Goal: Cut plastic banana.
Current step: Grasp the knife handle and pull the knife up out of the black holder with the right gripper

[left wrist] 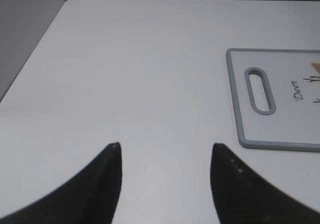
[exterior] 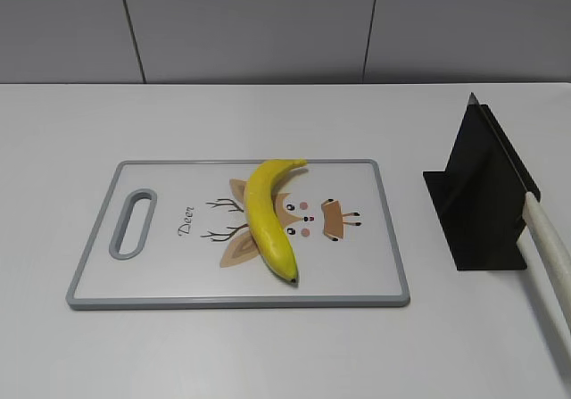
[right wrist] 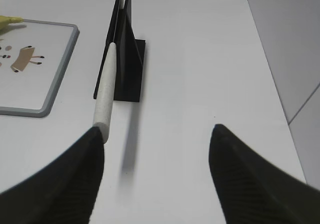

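Bright, even light, soft shadows; wrist views slightly soft, the knife handle (right wrist: 106,91) perhaps blurred.

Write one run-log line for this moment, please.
phase: before cut | plastic banana: whole, on cutting board | knife: in black holder | left gripper: open, empty | right gripper: open, near knife handle

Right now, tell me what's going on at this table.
Nothing is being handled yet. The plastic banana lies whole on the deer-print cutting board, uncut. The knife with its white handle sits in a black holder to the right of the board. The right gripper is open just behind the handle's end, not gripping it. The left gripper is also open and empty, hovering over bare table left of the board.
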You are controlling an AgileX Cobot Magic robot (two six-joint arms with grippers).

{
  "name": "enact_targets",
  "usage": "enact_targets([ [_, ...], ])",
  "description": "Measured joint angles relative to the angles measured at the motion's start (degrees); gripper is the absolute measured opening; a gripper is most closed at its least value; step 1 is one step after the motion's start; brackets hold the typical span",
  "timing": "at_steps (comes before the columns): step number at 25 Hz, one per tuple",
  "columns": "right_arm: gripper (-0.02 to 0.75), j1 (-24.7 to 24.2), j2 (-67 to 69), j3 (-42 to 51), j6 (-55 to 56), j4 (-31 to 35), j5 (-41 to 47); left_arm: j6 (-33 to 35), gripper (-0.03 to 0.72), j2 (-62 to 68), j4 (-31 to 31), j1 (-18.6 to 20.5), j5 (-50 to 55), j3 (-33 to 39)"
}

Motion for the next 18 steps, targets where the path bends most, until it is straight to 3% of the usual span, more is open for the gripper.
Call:
enact_targets([
  [18, 0.515, 0.00, 0.00, 0.00, 0.00, 0.00, 0.00, 0.04, 0.552, 0.00, 0.00, 0.00, 0.05, 0.00],
])
